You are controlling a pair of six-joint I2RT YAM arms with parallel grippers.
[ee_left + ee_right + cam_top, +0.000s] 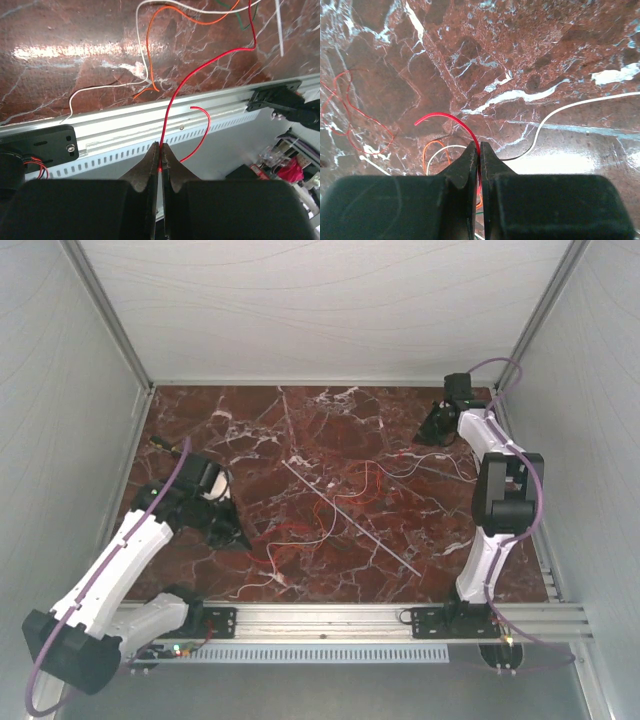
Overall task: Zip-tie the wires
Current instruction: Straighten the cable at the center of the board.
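Left pincer [160, 156] and right pincer [480, 154] each pinch shut on a red strand of the wires [312, 524] sprawled across the counter [250, 420], so gather slowly (thin strands slip) toward the zip tie [350, 518] among them.

Right gripper [480, 151] pinched on red wire [445, 114], which arcs off to its left. Orange wire [432, 142] loop just left of it; white wire [585, 102] trails to its right.
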